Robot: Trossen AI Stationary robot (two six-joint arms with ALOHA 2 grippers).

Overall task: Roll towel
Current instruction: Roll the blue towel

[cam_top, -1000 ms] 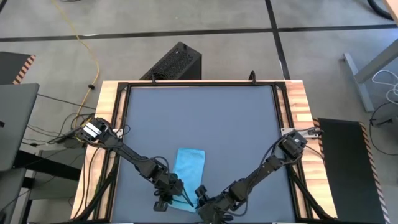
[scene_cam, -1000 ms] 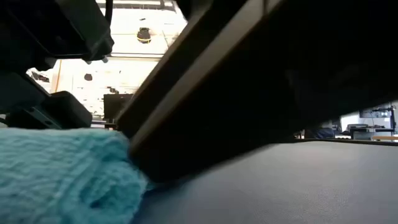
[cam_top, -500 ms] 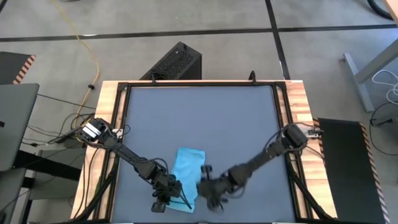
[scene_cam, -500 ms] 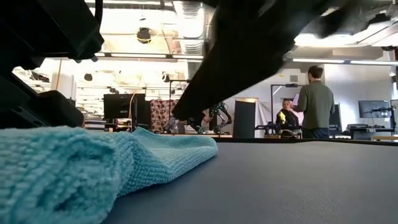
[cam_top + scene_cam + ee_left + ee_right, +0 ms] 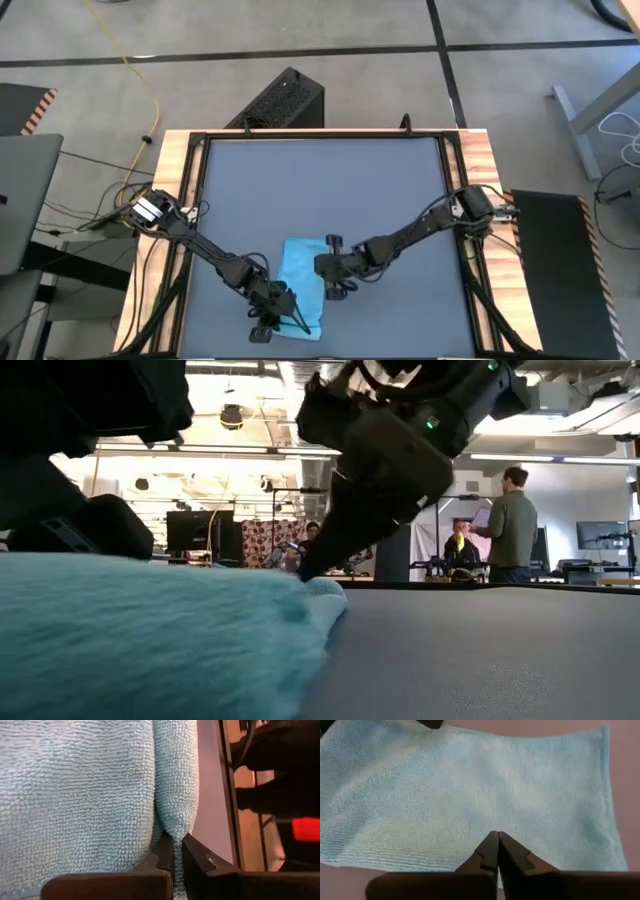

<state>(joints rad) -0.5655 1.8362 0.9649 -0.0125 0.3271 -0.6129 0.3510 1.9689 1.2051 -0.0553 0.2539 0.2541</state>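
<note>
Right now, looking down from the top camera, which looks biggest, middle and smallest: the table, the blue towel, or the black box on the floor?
1. table
2. black box
3. towel, only slightly smaller-looking than the box

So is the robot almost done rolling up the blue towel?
Not yet. The towel has only a small roll at its near end, pinched by the left gripper. The right gripper, shut, is at its side edge. Most of it lies flat, unrolled.

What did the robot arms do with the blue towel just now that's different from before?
The right gripper left the towel's near end beside the left gripper, swung up along the towel's right edge, and its jaws closed; whether they pinch cloth is unclear. The left gripper stayed put, jaws shut on the towel's near edge. The towel itself barely shifted.
</note>
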